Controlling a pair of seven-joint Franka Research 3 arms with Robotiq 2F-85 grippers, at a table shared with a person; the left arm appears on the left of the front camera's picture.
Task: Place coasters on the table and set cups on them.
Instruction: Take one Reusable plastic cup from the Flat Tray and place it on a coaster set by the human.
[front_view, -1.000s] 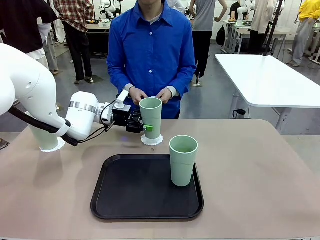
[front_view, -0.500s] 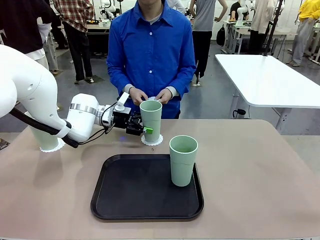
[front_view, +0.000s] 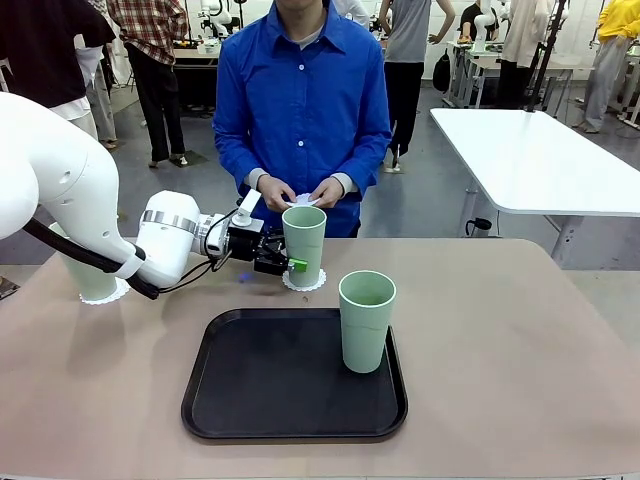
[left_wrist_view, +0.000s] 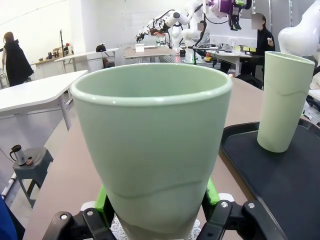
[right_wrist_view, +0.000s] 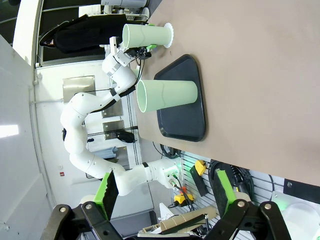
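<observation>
The left gripper (front_view: 293, 264) is clamped low on the cup (front_view: 304, 235), which stands on the coaster (front_view: 304, 286) near the counter's (front_view: 520, 340) far edge. To release, part the pads evenly and withdraw level, without dragging the coaster. The right gripper (right_wrist_view: 165, 195) is spread wide and empty.

The left arm (front_view: 60, 190) hides most of the cup (front_view: 95, 285) at the table's (front_view: 520, 330) nine o'clock edge, and most of its coaster (front_view: 120, 291). The held cup (front_view: 303, 240) covers the left gripper's (front_view: 296, 263) far finger and most of a second coaster (front_view: 312, 286). The white piece (front_view: 303, 200) in the person's hands (front_view: 273, 190) is another coaster. In the left wrist view the held cup's base is cut off at six o'clock.
</observation>
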